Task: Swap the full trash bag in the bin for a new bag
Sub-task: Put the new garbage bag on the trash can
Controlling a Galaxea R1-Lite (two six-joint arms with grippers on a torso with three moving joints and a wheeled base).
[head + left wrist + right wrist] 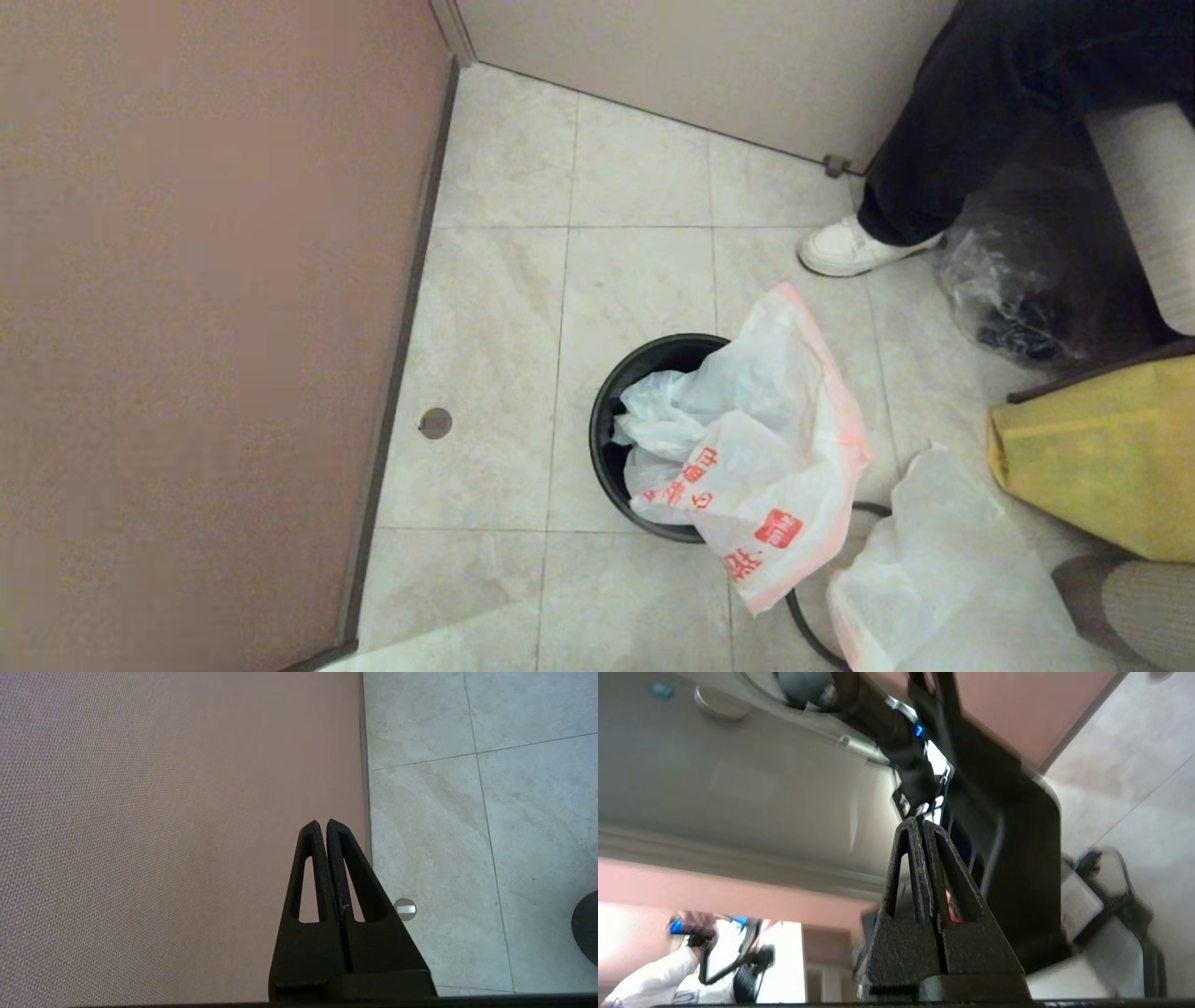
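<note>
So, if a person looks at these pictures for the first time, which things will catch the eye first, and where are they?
First the new bag, white with red print, stuffed partly into the bin at the middle of the floor and spilling over its right rim. Next the big yellow bag at the right edge, with the full trash bag lying in front of it. The left gripper is shut near the pink wall.

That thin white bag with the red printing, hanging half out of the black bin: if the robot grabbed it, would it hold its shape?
Probably not. The new bag is crumpled and draped over the rim of the bin, so it looks floppy. It is thin and see-through, likely very light. Its glossy film may slip in a gripper.
</note>
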